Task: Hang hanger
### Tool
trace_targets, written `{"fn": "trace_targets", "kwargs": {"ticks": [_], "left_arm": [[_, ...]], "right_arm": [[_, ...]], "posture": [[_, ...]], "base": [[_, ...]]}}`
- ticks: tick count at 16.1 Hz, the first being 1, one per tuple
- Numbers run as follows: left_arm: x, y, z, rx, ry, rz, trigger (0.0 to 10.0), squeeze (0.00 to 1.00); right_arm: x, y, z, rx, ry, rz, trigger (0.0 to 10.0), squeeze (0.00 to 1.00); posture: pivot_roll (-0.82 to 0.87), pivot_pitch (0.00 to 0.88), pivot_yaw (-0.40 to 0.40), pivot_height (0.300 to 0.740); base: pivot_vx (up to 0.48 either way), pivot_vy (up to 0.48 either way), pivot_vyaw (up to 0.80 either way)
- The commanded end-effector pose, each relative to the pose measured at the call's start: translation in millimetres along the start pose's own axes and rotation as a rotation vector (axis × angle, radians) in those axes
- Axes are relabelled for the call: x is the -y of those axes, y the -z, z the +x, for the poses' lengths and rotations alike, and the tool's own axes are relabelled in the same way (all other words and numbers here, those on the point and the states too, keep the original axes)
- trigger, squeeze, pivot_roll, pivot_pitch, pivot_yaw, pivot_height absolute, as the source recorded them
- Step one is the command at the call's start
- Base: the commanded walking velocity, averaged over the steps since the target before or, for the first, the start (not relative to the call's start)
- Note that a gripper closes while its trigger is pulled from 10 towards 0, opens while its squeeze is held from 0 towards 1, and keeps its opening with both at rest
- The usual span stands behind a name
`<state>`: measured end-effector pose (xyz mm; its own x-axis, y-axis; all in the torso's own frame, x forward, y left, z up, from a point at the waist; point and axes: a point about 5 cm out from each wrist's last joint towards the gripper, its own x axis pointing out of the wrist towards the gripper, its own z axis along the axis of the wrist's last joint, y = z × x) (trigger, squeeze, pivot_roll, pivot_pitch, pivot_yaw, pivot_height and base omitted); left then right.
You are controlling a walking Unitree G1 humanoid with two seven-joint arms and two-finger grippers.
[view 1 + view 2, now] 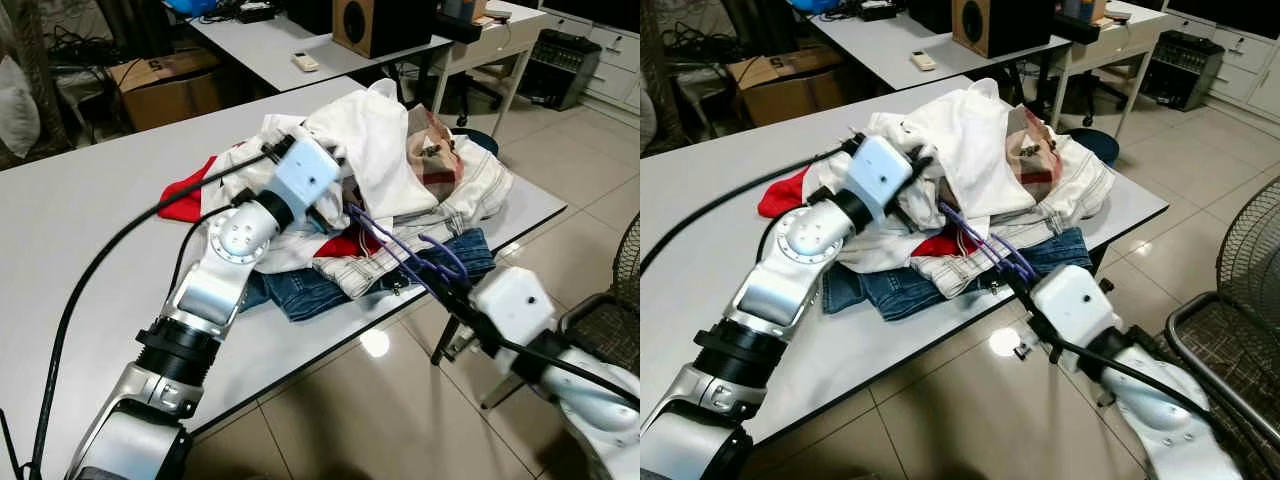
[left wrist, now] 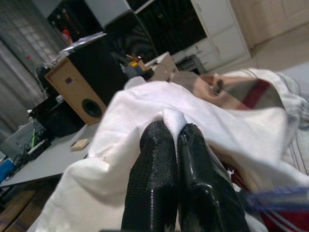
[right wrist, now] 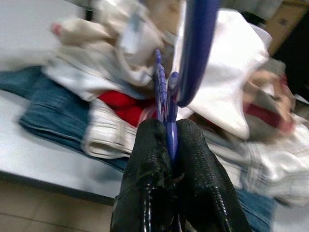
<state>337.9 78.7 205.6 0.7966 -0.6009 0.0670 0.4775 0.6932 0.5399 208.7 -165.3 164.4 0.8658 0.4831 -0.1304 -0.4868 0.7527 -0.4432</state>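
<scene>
Left arm extended forward, its pincer [image 2: 175,145] closed, fingers pinched together. Right arm bent low, its pincer [image 3: 170,145] clamped shut.

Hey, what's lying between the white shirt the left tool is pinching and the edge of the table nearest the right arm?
Striped cloth and folded jeans lie there, with the purple hanger across them, seen in the left eye view.

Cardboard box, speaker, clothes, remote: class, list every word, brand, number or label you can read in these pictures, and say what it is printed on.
None can be read for certain.
Cardboard box: a dark mark on its side, perhaps a single letter, too blurred to read.
Speaker: no legible brand.
Remote: buttons too small to read.
White garment, pinched by the left gripper: no print shows.
Purple hanger, in the right gripper: no marking.
</scene>
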Motion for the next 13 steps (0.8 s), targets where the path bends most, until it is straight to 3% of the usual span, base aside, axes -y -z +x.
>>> {"fn": "trace_targets", "kwargs": {"ticks": [1, 7, 9, 10, 13], "left_arm": [[-0.2, -2.2, -1.5, 0.001, 0.009, 0.03, 0.0, 0.0], [-12.2, -0.2, -4.0, -0.02, -0.017, 0.097, 0.0, 0.0], [-12.3, -3.9, -3.3, -0.007, -0.019, 0.088, 0.0, 0.0], [-10.2, -6.7, -2.1, 0.005, -0.018, 0.073, 0.0, 0.0], [-8.3, -11.3, -0.2, 0.027, -0.016, 0.044, 0.0, 0.0]], "right_arm": [[7.7, 4.4, 0.5, -0.037, 0.063, -0.013, 10.0, 0.0], [55.0, 3.5, -4.5, -0.058, 0.354, 0.014, 10.0, 0.0], [49.7, -1.0, -1.4, -0.031, 0.295, 0.032, 10.0, 0.0], [37.0, -3.0, 1.3, -0.017, 0.205, 0.033, 10.0, 0.0], [19.2, -3.5, 5.2, -0.008, 0.098, 0.054, 10.0, 0.0]], "posture": [[-0.17, 0.0, 0.069, 0.74], [-0.17, 0.0, 0.07, 0.74], [-0.17, 0.0, 0.07, 0.74], [-0.17, 0.0, 0.064, 0.74], [-0.17, 0.0, 0.065, 0.74]], "base": [[0.0, 0.0, 0.0], [0.0, 0.0, 0.0], [0.0, 0.0, 0.0], [0.0, 0.0, 0.0], [0.0, 0.0, 0.0]]}}
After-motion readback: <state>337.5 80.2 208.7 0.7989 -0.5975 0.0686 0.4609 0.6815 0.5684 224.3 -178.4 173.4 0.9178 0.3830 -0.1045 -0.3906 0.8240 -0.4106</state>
